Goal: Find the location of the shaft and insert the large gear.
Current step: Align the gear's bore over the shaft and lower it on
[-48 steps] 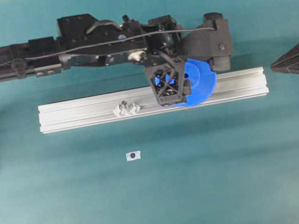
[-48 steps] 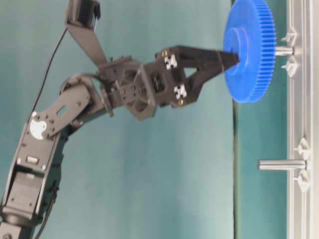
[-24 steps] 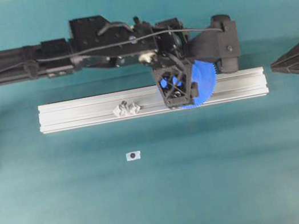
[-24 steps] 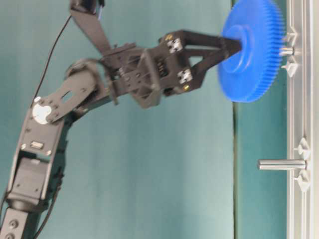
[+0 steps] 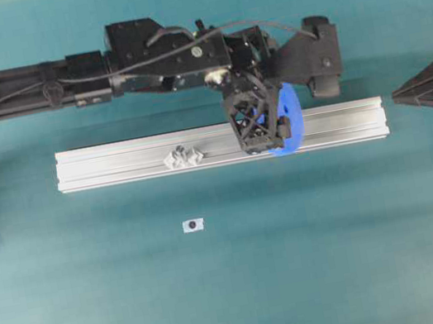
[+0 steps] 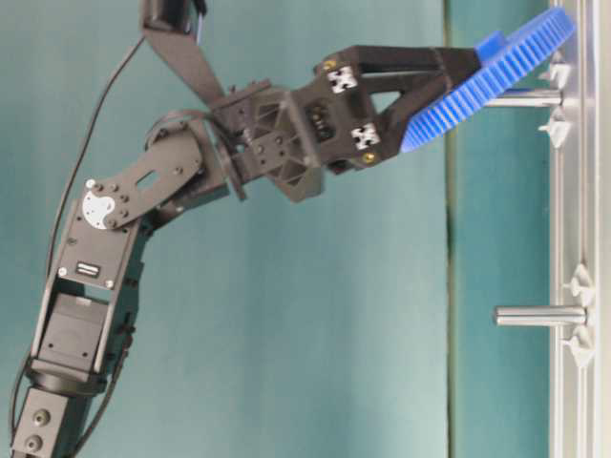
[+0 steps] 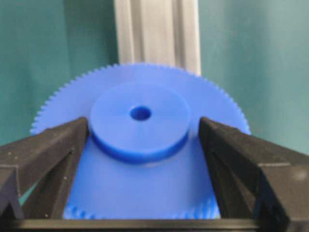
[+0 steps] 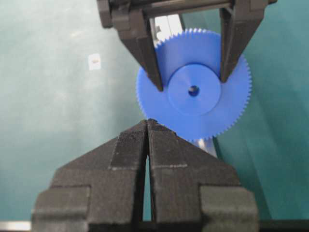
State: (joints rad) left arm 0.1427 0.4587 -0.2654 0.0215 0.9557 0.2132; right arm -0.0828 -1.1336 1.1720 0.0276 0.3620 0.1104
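Observation:
The large gear (image 5: 292, 115), a bright blue toothed disc, hangs over the right half of the aluminium rail (image 5: 116, 163). My left gripper (image 7: 143, 124) is shut on its raised hub, one finger on each side. From table level the gear (image 6: 477, 91) is steeply tilted, with the shaft (image 6: 523, 97) poking out from the rail right at its underside. The pin is not inside the centre hole. From overhead the shaft is hidden under the gripper. My right gripper (image 8: 147, 121) is shut and empty, parked at the right edge (image 5: 398, 96) and facing the gear (image 8: 205, 121).
A second mount with a dark-topped pin (image 5: 183, 157) sits on the rail's left half; from table level this pin (image 6: 539, 315) juts out below the gear. A small grey square tab (image 5: 193, 226) lies on the teal mat in front of the rail.
The left wrist has tipped, and the gear has gone from flat against the shaft's axis to steeply slanted. From overhead less of the blue disc shows. The right arm has not moved.

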